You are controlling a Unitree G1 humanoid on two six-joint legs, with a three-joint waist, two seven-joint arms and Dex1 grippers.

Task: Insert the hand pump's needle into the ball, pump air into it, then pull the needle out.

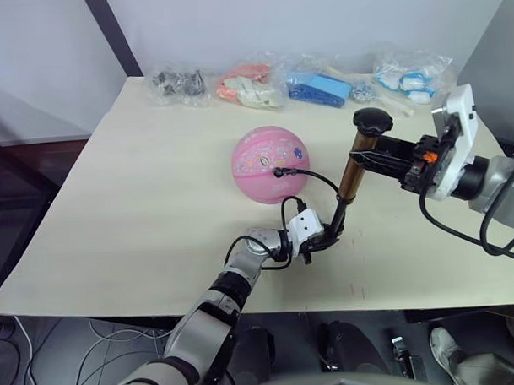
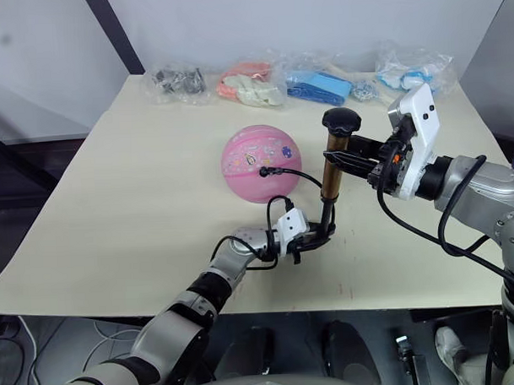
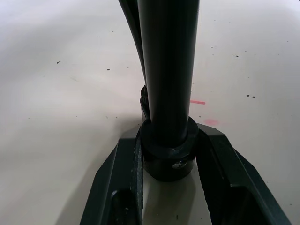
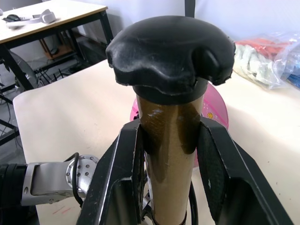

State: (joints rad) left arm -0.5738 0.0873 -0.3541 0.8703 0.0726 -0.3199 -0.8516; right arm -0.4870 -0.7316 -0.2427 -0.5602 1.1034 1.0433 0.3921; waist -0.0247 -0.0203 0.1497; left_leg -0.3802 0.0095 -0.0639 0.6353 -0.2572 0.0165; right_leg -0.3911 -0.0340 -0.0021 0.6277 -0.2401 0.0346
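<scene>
Nearest the camera, the left claw (image 1: 319, 238) pinches the black base of the hand pump (image 1: 351, 176) against the counter (image 1: 114, 206), while the right claw (image 1: 376, 159) clamps the gold-brass tube just below its black knob handle (image 1: 372, 121). With the pump standing tilted, a push that runs off its axis could likely lever the base out of the lower grip or tip the tube over. Any sideways drift would tug the thin black hose (image 1: 315, 176), which could drag the needle (image 1: 278, 171) out early or roll the ball (image 1: 270, 164). That pink, cartoon-printed ball sits mid-counter just beside the pump, the needle's fitting at its valve.
</scene>
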